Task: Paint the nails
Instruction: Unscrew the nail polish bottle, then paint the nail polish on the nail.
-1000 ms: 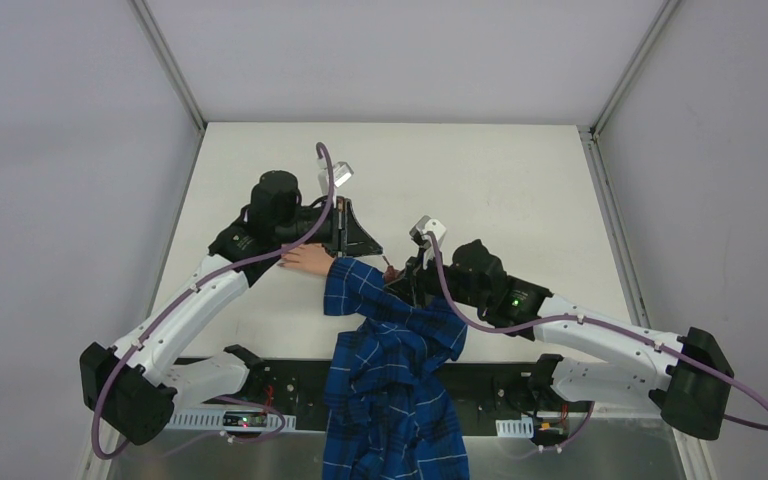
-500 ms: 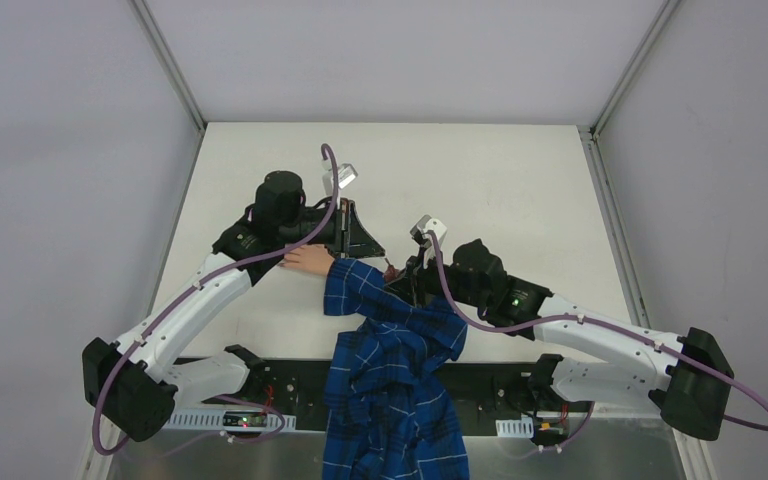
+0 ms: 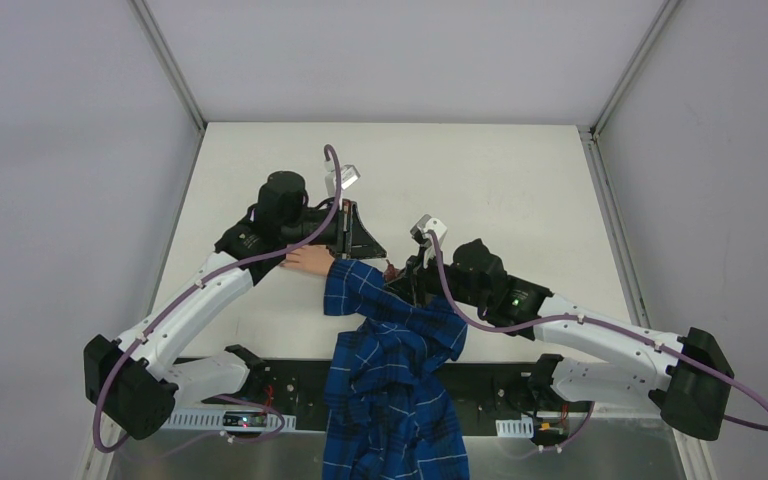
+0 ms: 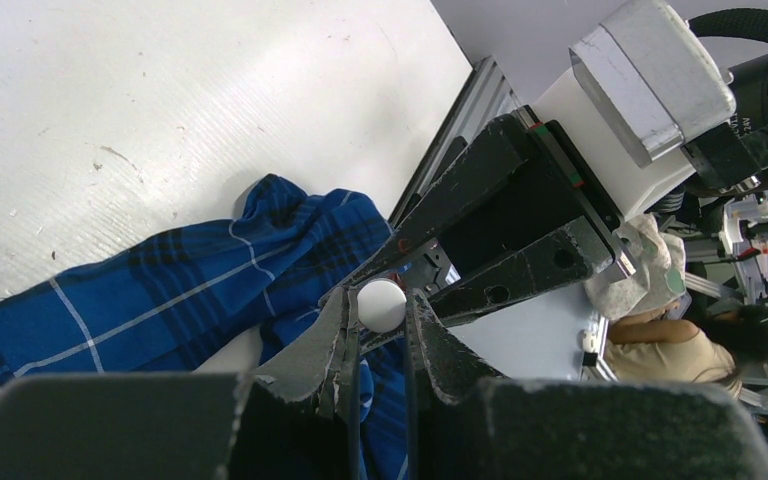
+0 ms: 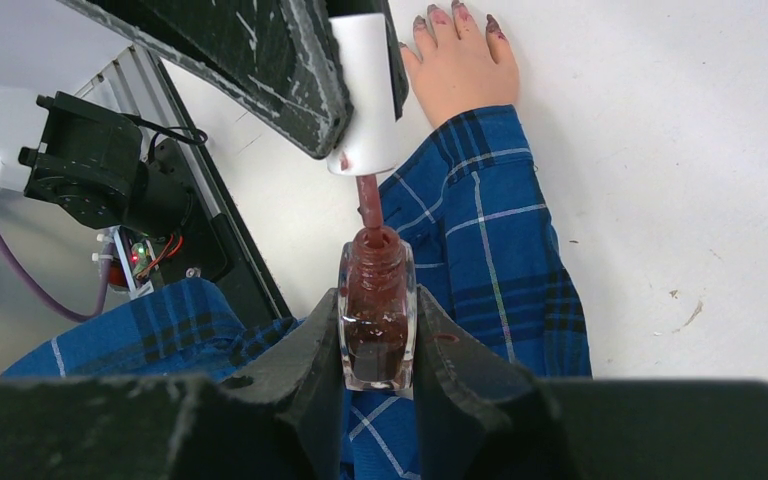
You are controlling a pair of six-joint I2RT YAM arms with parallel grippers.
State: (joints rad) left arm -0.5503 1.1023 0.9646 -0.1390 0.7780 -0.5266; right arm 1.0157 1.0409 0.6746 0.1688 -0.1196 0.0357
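Two grips: left tool (image 4: 380, 318), cap (image 4: 381, 304) (right tool (image 5: 377, 350), bottle (image 5: 377, 305)).

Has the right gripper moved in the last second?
No. In the top view the right gripper sits at the same spot over the table, shut on the bottle.

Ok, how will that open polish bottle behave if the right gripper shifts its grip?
The polish bottle looks like smooth glass, so it is probably slippery and breakable in the right gripper. It is uncapped and holds dark red polish, so a tilt would likely spill onto the plaid sleeve. The brush stem reaches into its neck, so a sideways push may lever it.
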